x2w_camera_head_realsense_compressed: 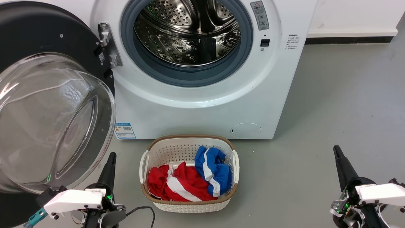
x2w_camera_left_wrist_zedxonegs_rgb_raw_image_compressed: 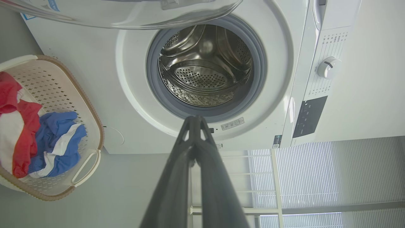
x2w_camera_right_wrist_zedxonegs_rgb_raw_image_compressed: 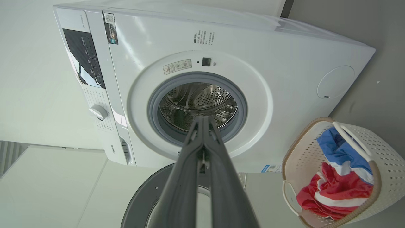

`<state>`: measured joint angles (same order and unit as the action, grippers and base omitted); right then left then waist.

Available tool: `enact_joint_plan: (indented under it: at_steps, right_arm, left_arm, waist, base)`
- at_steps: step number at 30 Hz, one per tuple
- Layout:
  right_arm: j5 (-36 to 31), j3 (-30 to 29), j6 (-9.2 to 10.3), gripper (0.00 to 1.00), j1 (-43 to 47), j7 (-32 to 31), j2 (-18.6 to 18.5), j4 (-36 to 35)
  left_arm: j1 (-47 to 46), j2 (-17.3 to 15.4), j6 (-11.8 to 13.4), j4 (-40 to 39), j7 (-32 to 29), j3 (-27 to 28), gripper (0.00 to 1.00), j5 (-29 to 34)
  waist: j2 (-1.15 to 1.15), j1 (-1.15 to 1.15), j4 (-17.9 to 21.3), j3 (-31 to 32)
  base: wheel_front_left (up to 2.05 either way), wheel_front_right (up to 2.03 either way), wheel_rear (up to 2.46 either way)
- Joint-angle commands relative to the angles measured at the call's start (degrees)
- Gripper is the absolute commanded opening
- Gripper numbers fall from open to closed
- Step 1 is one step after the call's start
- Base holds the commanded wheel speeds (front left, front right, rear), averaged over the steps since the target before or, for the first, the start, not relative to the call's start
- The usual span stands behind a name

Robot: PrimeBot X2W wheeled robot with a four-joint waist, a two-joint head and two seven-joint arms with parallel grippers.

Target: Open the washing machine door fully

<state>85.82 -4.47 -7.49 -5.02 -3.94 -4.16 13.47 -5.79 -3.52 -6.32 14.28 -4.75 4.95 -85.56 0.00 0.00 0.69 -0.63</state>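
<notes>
Head view: the door (x2w_camera_head_realsense_compressed: 53, 123) is seen standing wide open at the left of the machine (x2w_camera_head_realsense_compressed: 202, 107), carried on a metal hinge (x2w_camera_head_realsense_compressed: 107, 44) at the left edge of the round opening. Its clear glass bowl is turned outward, toward the camera, and its black ring is seen behind it. The steel drum (x2w_camera_head_realsense_compressed: 190, 34) inside the grey rubber ring is left fully uncovered.

A pale basket (x2w_camera_head_realsense_compressed: 186, 148) is set on the grey floor (x2w_camera_head_realsense_compressed: 332, 104) just in front of the machine; a red garment (x2w_camera_head_realsense_compressed: 177, 185) and a blue garment (x2w_camera_head_realsense_compressed: 213, 169) are held in it.

The left gripper (x2w_camera_head_realsense_compressed: 112, 155) is seen at the lower left, just below the door's lower edge and beside the basket; whether the door is touched cannot be told. The right gripper (x2w_camera_head_realsense_compressed: 336, 149) is seen at the lower right, well apart from the door and the basket.

In the left wrist view the left gripper (x2w_camera_left_wrist_zedxonegs_rgb_raw_image_compressed: 196, 118) is shown with its fingers pressed together, nothing between them, and the door's glass (x2w_camera_left_wrist_zedxonegs_rgb_raw_image_compressed: 126, 12) is seen along the top edge. In the right wrist view the right gripper (x2w_camera_right_wrist_zedxonegs_rgb_raw_image_compressed: 204, 117) is likewise shown with fingers pressed together and empty, the door (x2w_camera_right_wrist_zedxonegs_rgb_raw_image_compressed: 142, 202) lying behind them.
</notes>
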Motion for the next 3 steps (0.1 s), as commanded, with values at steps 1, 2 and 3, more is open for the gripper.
enact_joint_plan:
  at_steps: [1, 2, 3]
  right_arm:
    - [1.08, -0.20, 0.00, 0.00, -1.19, -0.25, 0.22, 0.14]
    - [1.49, -0.26, 0.00, 0.00, -1.23, -0.39, 0.24, 0.17]
    - [1.89, -0.31, 0.00, 0.00, -1.27, -0.53, 0.26, 0.20]
  left_arm:
    - [-0.59, -0.03, -0.32, -0.31, -0.29, 0.44, 0.00, -0.96]
    - [-0.58, 0.03, -0.40, -0.30, -0.42, 0.50, 0.00, -1.34]
    - [-0.57, 0.09, -0.45, -0.30, -0.55, 0.57, 0.00, -1.70]
  waist:
    - [0.00, 0.00, -0.05, 0.03]
    - [0.00, 0.00, -0.08, 0.06]
    - [0.00, 0.00, -0.12, 0.08]
  base:
    - [0.00, 0.00, 0.00]
    - [0.00, 0.00, 0.00]
    - [0.00, 0.00, 0.00]
